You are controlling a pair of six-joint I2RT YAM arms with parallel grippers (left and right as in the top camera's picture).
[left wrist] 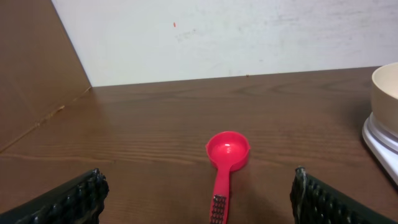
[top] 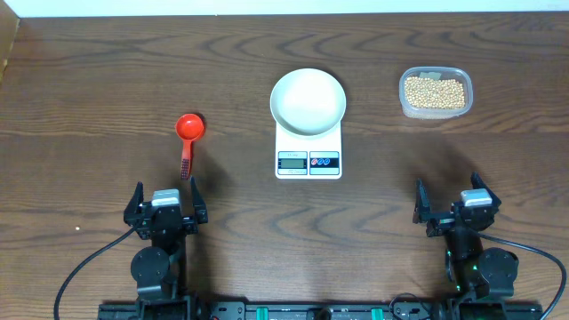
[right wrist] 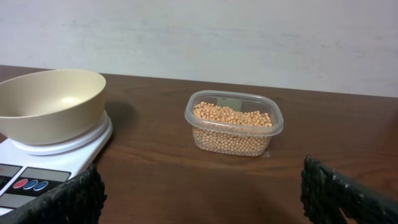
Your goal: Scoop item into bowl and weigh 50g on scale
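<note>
The white bowl [top: 308,100] sits empty on the white scale [top: 308,160] at the table's middle; both also show in the right wrist view, bowl [right wrist: 50,102] on scale [right wrist: 43,167]. Tan beans [top: 435,92] fill a clear plastic tub [top: 436,110] at the far right, also in the right wrist view [right wrist: 231,130]. A red scoop [top: 188,138] lies left of the scale, its handle pointing at my left gripper [top: 165,200]. That gripper [left wrist: 199,202] is open and empty in front of the scoop [left wrist: 225,158]. My right gripper [top: 455,200] is open and empty, near the table's front, short of the tub [right wrist: 233,121].
A pale wall [left wrist: 249,37] rises behind the table's far edge. A brown board [left wrist: 31,74] stands at the left side. Bare wood lies between the grippers and the objects.
</note>
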